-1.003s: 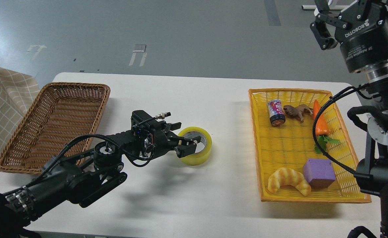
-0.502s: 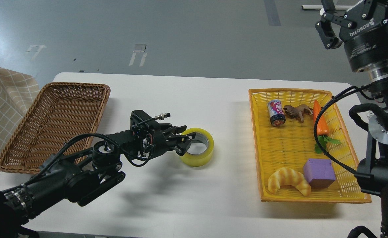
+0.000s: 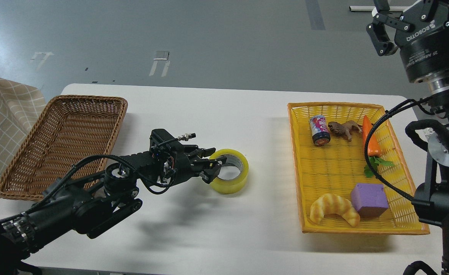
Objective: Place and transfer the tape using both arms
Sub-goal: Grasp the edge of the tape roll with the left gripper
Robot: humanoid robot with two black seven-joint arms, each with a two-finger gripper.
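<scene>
My left hand point(image 3: 213, 170) is closing around the near wall of the tape point(image 3: 230, 176), which is lying flat on the white bench point(image 3: 216, 114) between the brown wicker basket point(image 3: 62, 143) and the yellow basket point(image 3: 352, 168). My right hand point(image 3: 381, 28) is hanging high above the bench's far right corner, fingers spread apart and grasping nothing. A croissant point(image 3: 333, 208) is lying in the yellow basket.

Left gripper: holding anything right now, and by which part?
The left gripper is not holding the tape yet, but closing around the near-left wall of the ring, one finger inside the core. The right gripper holds nothing.
</scene>
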